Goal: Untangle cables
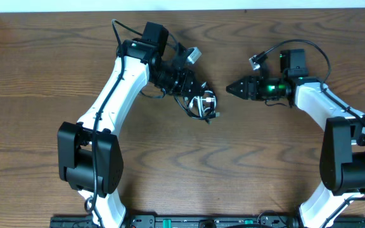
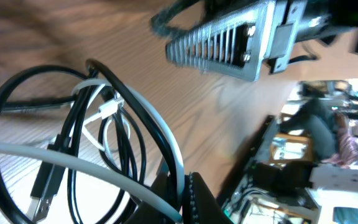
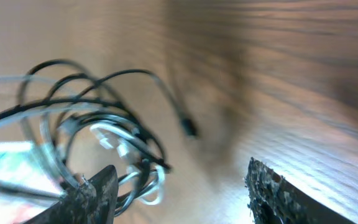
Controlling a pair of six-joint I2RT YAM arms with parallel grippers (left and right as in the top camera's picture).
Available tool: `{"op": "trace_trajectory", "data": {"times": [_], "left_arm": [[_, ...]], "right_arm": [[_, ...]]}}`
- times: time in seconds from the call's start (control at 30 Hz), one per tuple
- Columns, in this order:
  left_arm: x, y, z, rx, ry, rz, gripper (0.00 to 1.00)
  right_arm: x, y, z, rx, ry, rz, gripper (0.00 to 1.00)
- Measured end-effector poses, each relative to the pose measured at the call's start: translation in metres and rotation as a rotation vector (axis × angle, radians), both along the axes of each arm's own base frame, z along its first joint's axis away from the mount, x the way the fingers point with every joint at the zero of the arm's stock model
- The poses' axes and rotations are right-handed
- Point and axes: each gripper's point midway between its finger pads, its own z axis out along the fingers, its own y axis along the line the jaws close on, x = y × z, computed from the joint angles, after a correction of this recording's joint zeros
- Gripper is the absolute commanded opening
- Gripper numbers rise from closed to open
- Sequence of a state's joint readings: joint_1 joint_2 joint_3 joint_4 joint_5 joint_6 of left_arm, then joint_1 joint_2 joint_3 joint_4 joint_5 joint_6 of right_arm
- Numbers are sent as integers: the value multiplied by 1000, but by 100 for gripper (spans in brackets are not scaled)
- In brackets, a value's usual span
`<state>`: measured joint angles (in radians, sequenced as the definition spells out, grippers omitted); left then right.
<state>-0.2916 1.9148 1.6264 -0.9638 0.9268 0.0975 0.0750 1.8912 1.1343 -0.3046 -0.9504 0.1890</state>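
You've got the cables point(image 1: 204, 104) in one tangled bunch, mid-table point(image 1: 182, 177). The black cable point(image 2: 138, 106) makes several overlapping loops, flat plug point(image 2: 42, 186) lying outward. The white cable point(image 2: 5, 147) is threaded through them, small plug point(image 2: 107, 109) inside.

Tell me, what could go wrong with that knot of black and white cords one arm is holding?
1. The left gripper is shut on the thin black cable and thin white cable together, so pulling may drag both rather than part them.
2. Their loops overlap closely; the open right gripper could catch several strands at once and tighten the knot.
3. The black end plug might snag in a loop.
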Motion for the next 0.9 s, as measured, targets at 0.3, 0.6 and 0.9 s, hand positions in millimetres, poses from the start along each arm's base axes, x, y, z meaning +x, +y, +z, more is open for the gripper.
{"op": "trace_trajectory", "data": {"times": [0.3, 0.6, 0.9], "left_arm": [[17, -14, 18, -101, 76, 111, 8], [13, -23, 35, -198, 184, 127, 8], [29, 0, 9, -38, 152, 241, 7]], "right_arm": [[-20, 29, 18, 117, -19, 131, 55], [-16, 47, -25, -151, 148, -72, 45], [-30, -8, -69, -447, 405, -388, 40]]}}
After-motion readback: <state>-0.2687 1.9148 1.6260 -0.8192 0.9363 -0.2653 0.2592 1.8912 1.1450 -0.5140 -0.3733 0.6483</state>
